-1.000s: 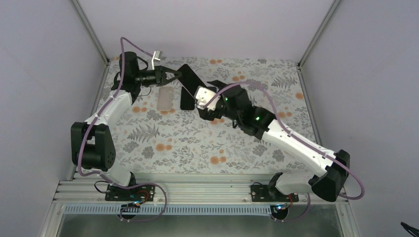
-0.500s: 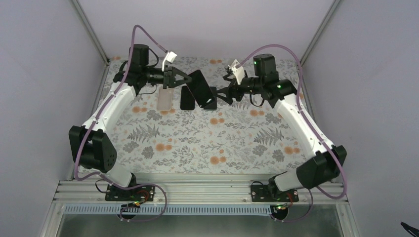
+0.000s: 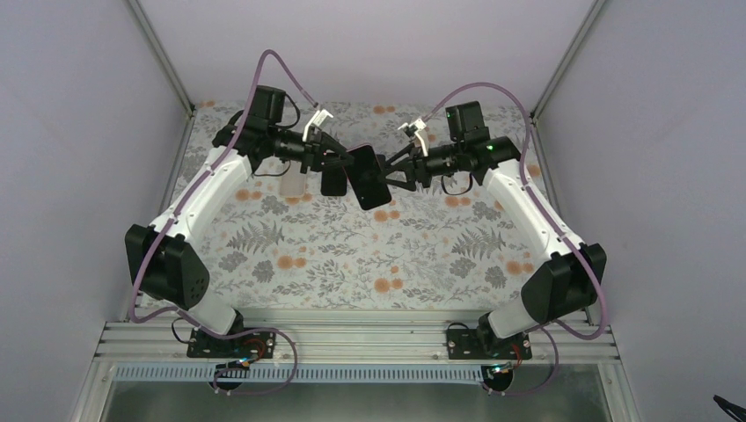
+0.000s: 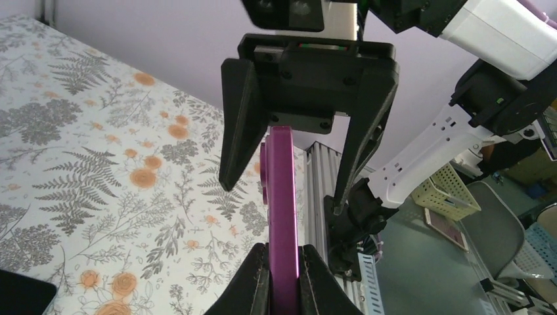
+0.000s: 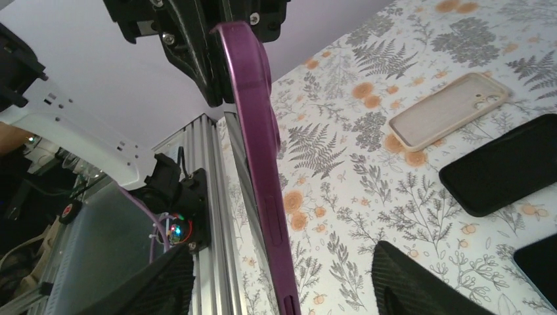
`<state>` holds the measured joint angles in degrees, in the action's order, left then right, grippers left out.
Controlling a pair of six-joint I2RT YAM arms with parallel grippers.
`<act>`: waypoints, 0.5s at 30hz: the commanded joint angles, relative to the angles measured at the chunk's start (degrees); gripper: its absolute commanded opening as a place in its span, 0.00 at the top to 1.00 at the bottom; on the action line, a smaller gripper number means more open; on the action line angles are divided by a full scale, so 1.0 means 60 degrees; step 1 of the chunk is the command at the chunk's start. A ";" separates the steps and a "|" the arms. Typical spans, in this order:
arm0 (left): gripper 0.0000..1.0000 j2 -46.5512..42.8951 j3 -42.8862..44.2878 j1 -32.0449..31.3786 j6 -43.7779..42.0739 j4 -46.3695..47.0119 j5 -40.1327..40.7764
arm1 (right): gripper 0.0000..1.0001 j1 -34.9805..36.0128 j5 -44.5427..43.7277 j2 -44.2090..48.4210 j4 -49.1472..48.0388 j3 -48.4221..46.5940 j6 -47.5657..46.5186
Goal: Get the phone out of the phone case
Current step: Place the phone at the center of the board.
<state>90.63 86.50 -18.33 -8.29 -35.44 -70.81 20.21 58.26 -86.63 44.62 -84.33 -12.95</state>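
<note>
Phone in its purple case hangs above the tabletop's middle, clamped by the left gripper; the right gripper has swung in, fingers apart but narrowing around the free end, likely to peel the case.

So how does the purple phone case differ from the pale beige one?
The purple phone case is held in the air, clamped in the left gripper; the pale beige phone case lies flat on the floral table. The purple one has a phone in it; the beige one looks empty. Both are slim phone cases.
</note>
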 commanded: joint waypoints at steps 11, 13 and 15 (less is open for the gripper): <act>0.98 0.0172 0.0569 -0.0321 -0.0244 0.0121 -0.0346 | 0.65 0.0284 0.0506 -0.0192 -0.0325 0.0418 0.0766; 0.98 0.0227 0.0594 -0.0351 -0.0249 0.0121 -0.0329 | 0.70 0.0321 0.0481 -0.0182 -0.0355 0.0415 0.0789; 0.98 0.0264 0.0648 -0.0380 -0.0258 0.0106 -0.0315 | 0.77 0.0337 0.0453 -0.0181 -0.0397 0.0412 0.0844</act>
<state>91.83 87.88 -20.10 -8.58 -35.73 -70.89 21.58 59.88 -87.35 43.40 -82.50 -8.84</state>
